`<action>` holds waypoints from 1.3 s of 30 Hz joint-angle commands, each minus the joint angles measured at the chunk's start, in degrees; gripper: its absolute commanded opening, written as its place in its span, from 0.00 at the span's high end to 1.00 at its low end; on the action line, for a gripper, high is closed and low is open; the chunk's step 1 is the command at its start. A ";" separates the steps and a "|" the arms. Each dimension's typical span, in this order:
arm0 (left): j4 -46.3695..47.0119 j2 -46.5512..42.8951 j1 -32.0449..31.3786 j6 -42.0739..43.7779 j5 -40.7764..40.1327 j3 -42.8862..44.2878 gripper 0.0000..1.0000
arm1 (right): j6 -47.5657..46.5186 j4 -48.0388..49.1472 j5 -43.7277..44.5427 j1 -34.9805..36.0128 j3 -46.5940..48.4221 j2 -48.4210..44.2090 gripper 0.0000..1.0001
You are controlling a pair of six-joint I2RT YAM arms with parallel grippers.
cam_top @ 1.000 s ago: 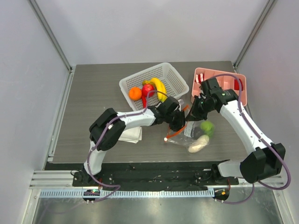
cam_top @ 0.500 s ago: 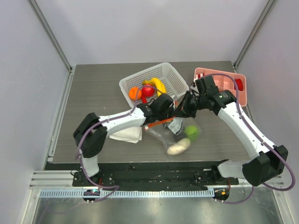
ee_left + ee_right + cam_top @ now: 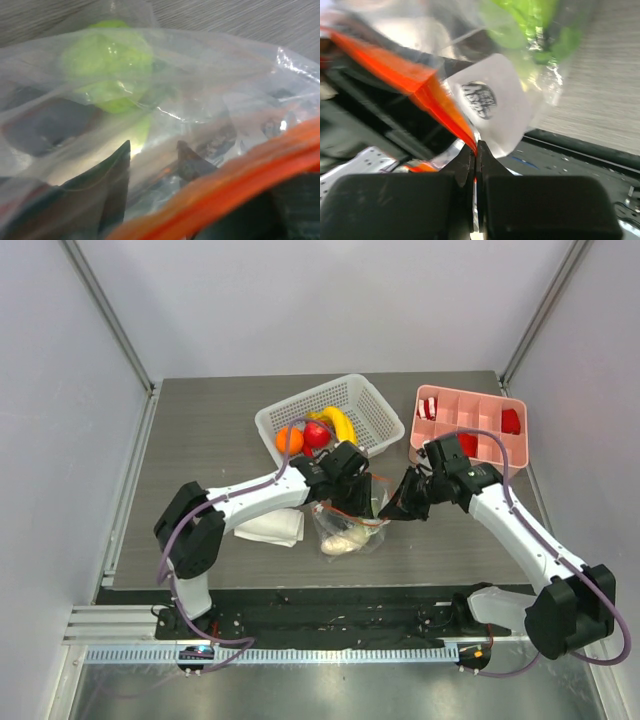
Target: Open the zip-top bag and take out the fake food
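Logged the zip-top bag (image 3: 350,528) well left of its spot a second ago, now bunched on the surface (image 3: 200,430) between the two arms, near the front edge. Noted the left gripper (image 3: 152,147) with jaws wider than a second ago: partly open, tips apart under clear film, nothing visibly clamped. Found the right gripper (image 3: 475,150) with jaws fully closed, pinching the bag's orange zip strip (image 3: 420,84).

Judged from this: strip let go on the left side, mouth probably being parted, no piece coming out yet. Saw the green apple (image 3: 107,65) inside the bag, plus a pale piece, likely the white radish (image 3: 338,543).

Counted orange (image 3: 289,439), red apple (image 3: 317,434) and banana (image 3: 338,423) in the white basket (image 3: 375,405) just behind. Marked the folded white cloth (image 3: 270,528) just left of the bag, pink divider tray (image 3: 470,392) off to the right. Expect crumpled film over the left tips to hinder reaching in.
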 commanded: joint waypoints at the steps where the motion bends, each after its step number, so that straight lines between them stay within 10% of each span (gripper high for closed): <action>1: -4.97 0.06 -0.75 6.07 -4.06 3.31 0.55 | -3.00 0.36 2.89 -0.04 -0.88 -2.55 0.99; 6: -8.68 -0.03 -1.02 11.96 -5.04 4.20 0.43 | -2.91 0.10 2.54 -0.04 0.70 -0.71 0.99; 12: -5.17 0.50 -1.28 19.44 1.82 0.60 0.65 | -2.82 -2.53 2.98 -0.04 7.81 1.93 0.99; 21: -0.06 3.31 -2.59 23.39 2.45 -2.05 0.67 | -2.56 -4.21 2.89 0.05 11.34 2.90 0.99; 39: 7.77 10.25 -8.13 19.79 -2.75 -4.68 0.38 | -3.52 -6.39 5.08 -0.13 3.16 -2.02 0.99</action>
